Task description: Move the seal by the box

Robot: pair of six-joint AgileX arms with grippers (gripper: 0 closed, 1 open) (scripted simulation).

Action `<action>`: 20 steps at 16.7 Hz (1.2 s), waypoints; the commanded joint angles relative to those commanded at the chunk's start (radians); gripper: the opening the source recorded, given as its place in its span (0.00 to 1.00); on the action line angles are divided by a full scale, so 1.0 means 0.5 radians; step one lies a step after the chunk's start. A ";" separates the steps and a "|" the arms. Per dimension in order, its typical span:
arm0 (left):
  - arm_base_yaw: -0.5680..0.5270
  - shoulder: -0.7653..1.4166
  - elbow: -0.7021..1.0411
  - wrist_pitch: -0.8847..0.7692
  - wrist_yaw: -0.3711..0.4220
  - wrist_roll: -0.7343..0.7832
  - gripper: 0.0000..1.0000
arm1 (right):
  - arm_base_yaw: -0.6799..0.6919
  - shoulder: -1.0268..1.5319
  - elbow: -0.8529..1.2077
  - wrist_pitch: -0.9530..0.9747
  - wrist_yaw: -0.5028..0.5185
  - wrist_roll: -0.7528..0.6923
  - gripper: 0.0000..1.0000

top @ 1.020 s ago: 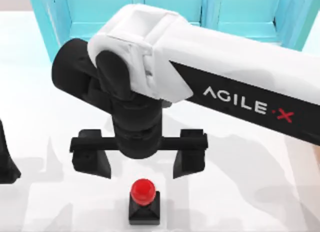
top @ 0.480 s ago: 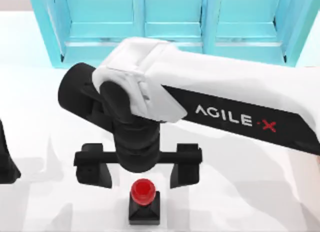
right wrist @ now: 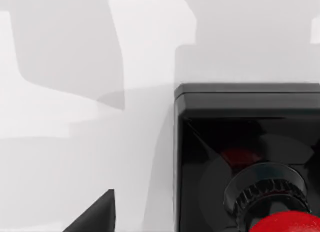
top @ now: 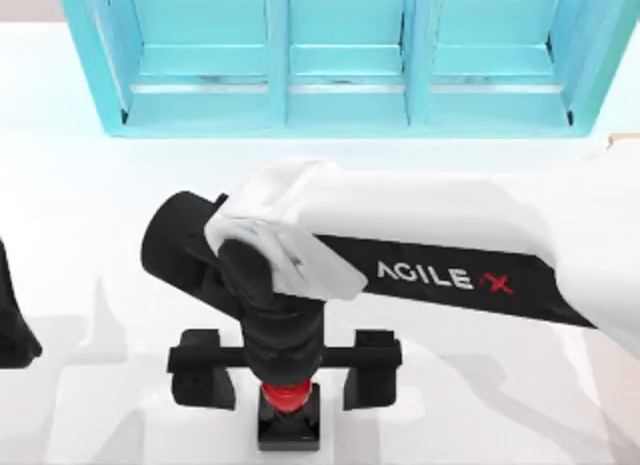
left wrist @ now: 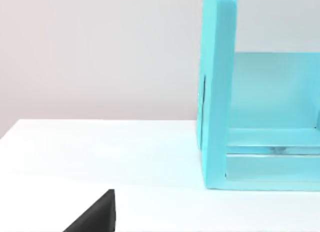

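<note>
Red-knobbed seal [top: 288,410] stands at the table's near edge in the top view, directly under the right gripper [top: 288,383], fingers wide and straddling it; left arm [top: 14,320] parked at left. Right wrist view adds the seal's black square base [right wrist: 247,137] close below. Left wrist view: turquoise shelf [left wrist: 260,119].

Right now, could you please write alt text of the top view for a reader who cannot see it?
The right gripper, open, hangs directly over the seal near the front edge of the white table, one finger on each side of its red knob. A turquoise shelf unit stands along the back, and the left arm is parked at the left edge.
</note>
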State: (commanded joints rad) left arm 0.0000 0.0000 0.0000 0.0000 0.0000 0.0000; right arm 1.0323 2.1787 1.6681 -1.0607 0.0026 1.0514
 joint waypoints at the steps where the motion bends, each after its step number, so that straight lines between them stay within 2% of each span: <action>1: 0.000 0.000 0.000 0.000 0.000 0.000 1.00 | 0.000 0.000 0.000 0.000 0.000 0.000 1.00; 2: 0.000 0.000 0.000 0.000 0.000 0.000 1.00 | 0.000 0.000 0.000 0.000 0.000 0.000 1.00; 15: 0.000 0.000 0.000 0.000 0.000 0.000 1.00 | 0.000 0.000 0.000 0.000 0.000 0.000 0.02; 20: 0.000 0.000 0.000 0.000 0.000 0.000 1.00 | 0.000 0.000 0.000 0.000 0.000 0.000 0.00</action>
State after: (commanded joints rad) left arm 0.0000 0.0000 0.0000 0.0000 0.0000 0.0000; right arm 1.0323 2.1787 1.6681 -1.0607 0.0026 1.0514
